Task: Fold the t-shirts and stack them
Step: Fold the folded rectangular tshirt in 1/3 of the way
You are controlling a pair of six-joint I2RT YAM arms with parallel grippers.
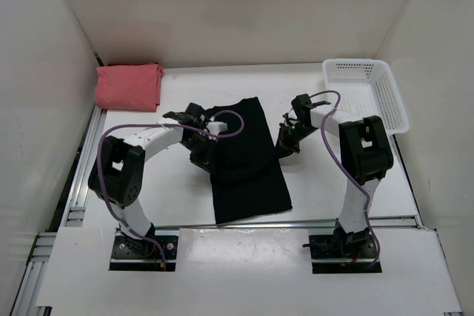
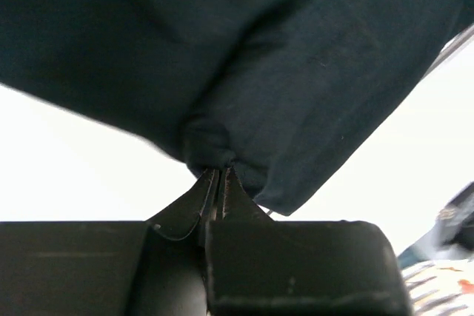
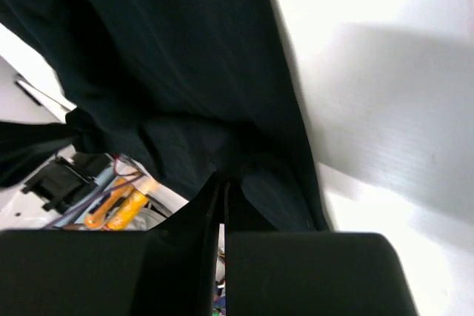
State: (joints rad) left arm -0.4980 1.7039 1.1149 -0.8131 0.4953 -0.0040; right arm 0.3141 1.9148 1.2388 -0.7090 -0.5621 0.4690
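The black t-shirt (image 1: 248, 160) lies in the middle of the table, partly folded lengthwise. My left gripper (image 1: 203, 155) is shut on its left edge; in the left wrist view the cloth (image 2: 244, 64) bunches at the closed fingertips (image 2: 220, 174). My right gripper (image 1: 286, 144) is shut on the shirt's right edge; in the right wrist view the cloth (image 3: 185, 72) hangs from the closed fingertips (image 3: 222, 180). The salmon pink t-shirt (image 1: 128, 85) lies folded at the back left. The maroon shirt is under it, with only an edge in view.
A white mesh basket (image 1: 364, 92) stands at the back right corner. White walls enclose the table on three sides. A metal rail (image 1: 81, 175) runs along the left edge.
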